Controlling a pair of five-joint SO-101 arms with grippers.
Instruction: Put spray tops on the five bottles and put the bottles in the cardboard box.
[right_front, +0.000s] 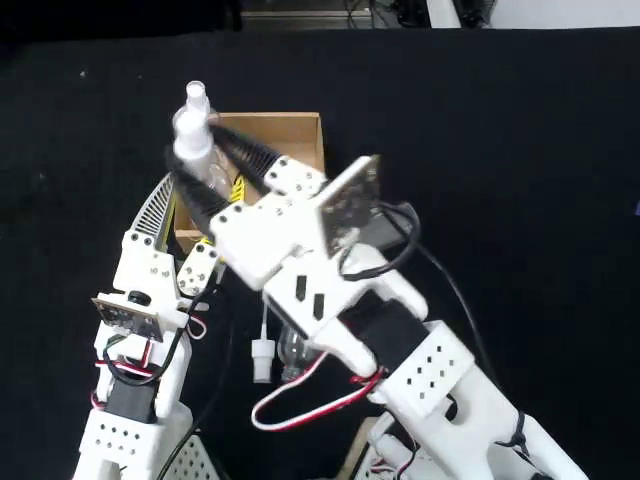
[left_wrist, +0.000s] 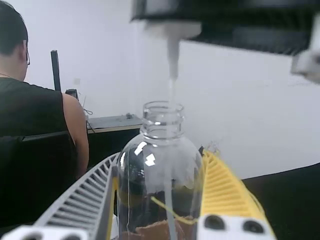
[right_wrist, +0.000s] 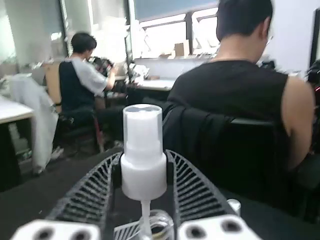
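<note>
Right gripper (right_wrist: 144, 172): black ribbed fingers (right_wrist: 195, 190) clamped on the collar of the white plastic spray top (right_wrist: 143, 135). Nozzle end up, thin dip tube (left_wrist: 172, 60) hanging straight down. Long axis vertical, presumably so the tube can thread the neck.

Left gripper (left_wrist: 161, 162): grey and yellow fingers (left_wrist: 220, 185) closed round the clear plastic bottle (left_wrist: 161, 125). Bottle upright, open mouth up, the tube already down inside it. Held at the edge of the brown cardboard box (right_front: 290, 135), likely steadied for capping.

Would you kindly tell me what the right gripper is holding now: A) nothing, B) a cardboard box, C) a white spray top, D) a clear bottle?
C: the right gripper is shut on the white spray top, held over the open neck of the clear bottle in the left gripper.
</note>
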